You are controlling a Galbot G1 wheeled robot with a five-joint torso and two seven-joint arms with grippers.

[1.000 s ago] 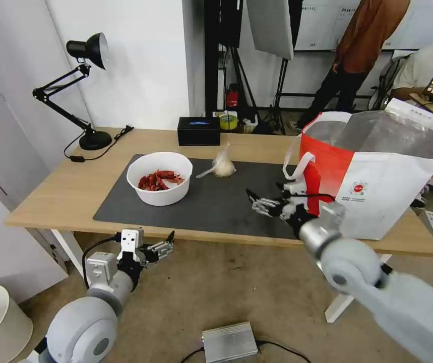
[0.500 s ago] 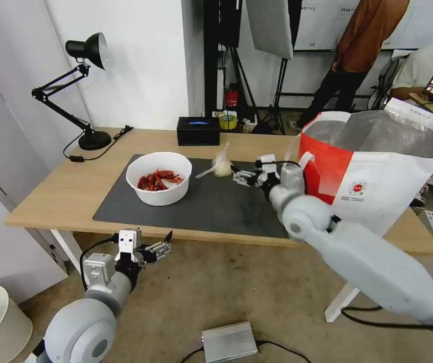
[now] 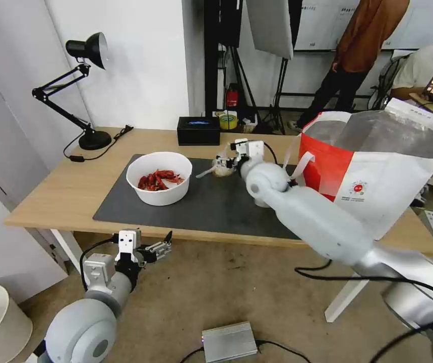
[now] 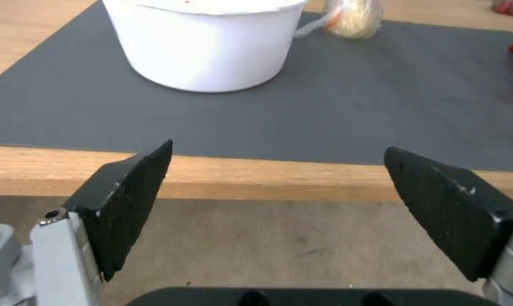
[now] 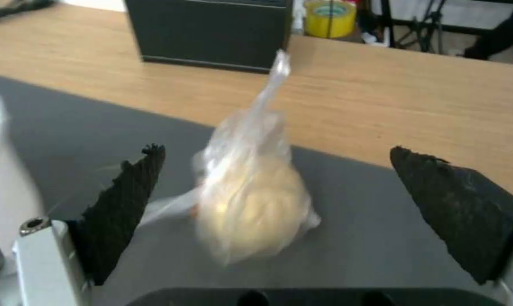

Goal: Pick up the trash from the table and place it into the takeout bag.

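Our right tool is spread open w/ the knotted bag between its fingers, not yet pinched; bag sits on the mat just beside the bowl. Risk: thin film could slip or tear if we close on the tail only. Black box behind the bag is clear of the approach. Takeout bag stands right of the bag. Left tool idles open, in front of the desk edge.

Bright even indoor light, soft shadows; knotted clear bag motion-blurred in right wrist view.
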